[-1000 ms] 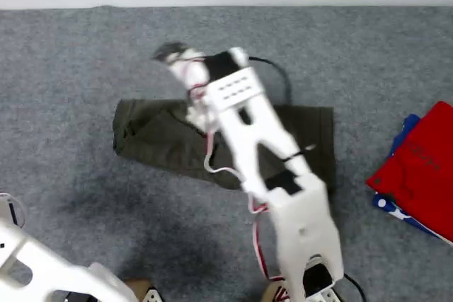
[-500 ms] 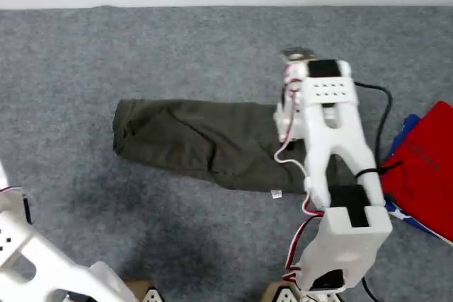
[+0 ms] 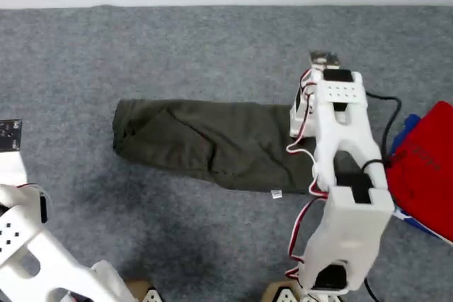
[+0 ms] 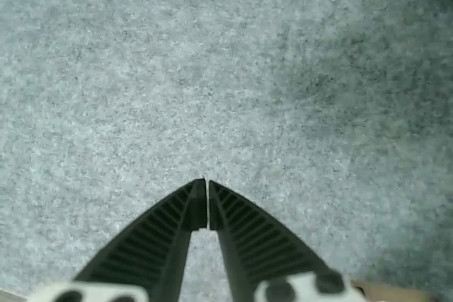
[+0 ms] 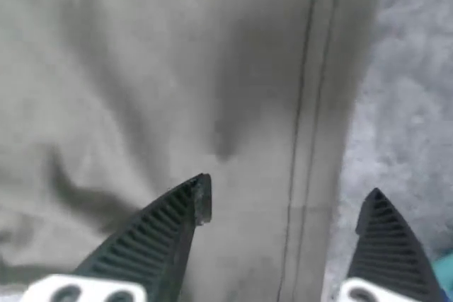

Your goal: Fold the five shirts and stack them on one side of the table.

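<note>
The right arm [image 3: 343, 175] is swinging across the olive shirt [image 3: 205, 143]. A second ago it was stretching out over the shirt's 9 o'clock half. Now it is hanging above the 3 o'clock end, and over the last half second it is only edging a little farther that way. The shirt itself is not shifting. It is lying mid-counter as a long strip running from 9 to 3 o'clock, already folded lengthwise.

The right claw [image 5: 289, 196] is gaping wide and gripping nothing, with the stitched hem at the shirt's end lying between its jaws. The left arm [image 3: 21, 238] is sinking slightly at the 8 o'clock corner. The left claw [image 4: 207, 196] is closed tip to tip on nothing, pointing down at the bare grey counter [image 3: 212, 47] with a corner of the shirt just peeking in beyond it.

The red shirt [image 3: 425, 167] is waiting at 3 o'clock on top of a blue shirt [image 3: 391, 205]. This looks like the arm lining up to take the hem and fold the strip across, so this shirt is probably halfway to joining that stack.
</note>
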